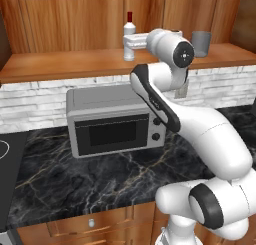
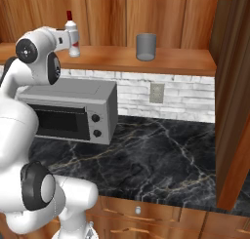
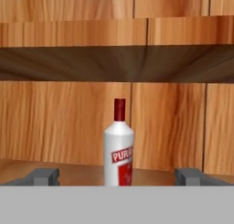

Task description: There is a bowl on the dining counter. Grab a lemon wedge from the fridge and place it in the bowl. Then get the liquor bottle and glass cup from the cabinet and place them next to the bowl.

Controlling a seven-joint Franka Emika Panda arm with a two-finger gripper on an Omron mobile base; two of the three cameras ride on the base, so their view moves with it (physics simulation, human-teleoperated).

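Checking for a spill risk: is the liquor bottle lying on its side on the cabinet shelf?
No, the liquor bottle stands upright on the cabinet shelf, its dark red cap pointing straight up.

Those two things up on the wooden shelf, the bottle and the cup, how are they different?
The liquor bottle is whitish with a narrow neck and dark red cap; the glass cup is plain grey, straight-sided and open-topped. The bottle stands taller. The robot's open hand faces the bottle, while the cup stands off to the side. Both stand upright on the cabinet shelf.

Kitchen — microwave (image 1: 116, 120) on black marble counter (image 1: 115, 179), wooden wall cabinet (image 1: 65, 64), white brick backsplash (image 1: 35, 101).
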